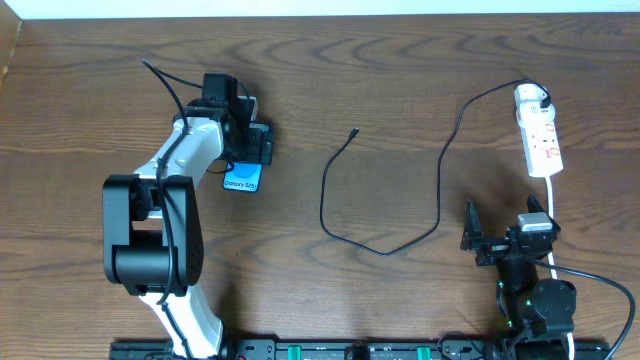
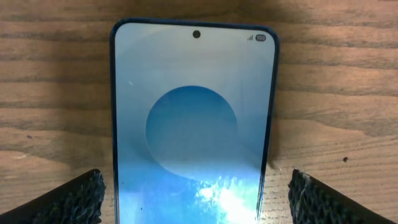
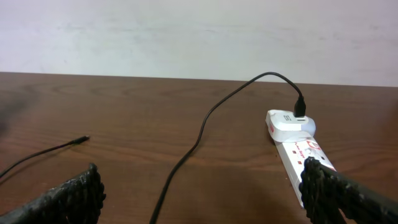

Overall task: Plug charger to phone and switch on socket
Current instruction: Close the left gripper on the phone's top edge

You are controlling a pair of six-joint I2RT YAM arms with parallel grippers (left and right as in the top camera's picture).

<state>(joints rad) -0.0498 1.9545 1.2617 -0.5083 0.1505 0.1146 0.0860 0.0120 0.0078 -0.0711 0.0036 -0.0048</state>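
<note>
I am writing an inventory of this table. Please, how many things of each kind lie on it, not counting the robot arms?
Phone: 1
Charger cable: 1
Power strip: 1
Total: 3

**Surfaces and finishes**

The table (image 1: 400, 80) is seen as brown wood, matt, with a fine lined grain. The phone (image 2: 193, 124) lying on it is faced with smooth, glossy glass. On either side of the phone, the pads (image 2: 78, 198) of the left gripper (image 2: 195, 186) are covered in a rough, knobbly black material. The socket (image 3: 297, 152) is moulded in smooth white plastic. The charger (image 3: 200, 133) is sheathed in smooth black.
</note>
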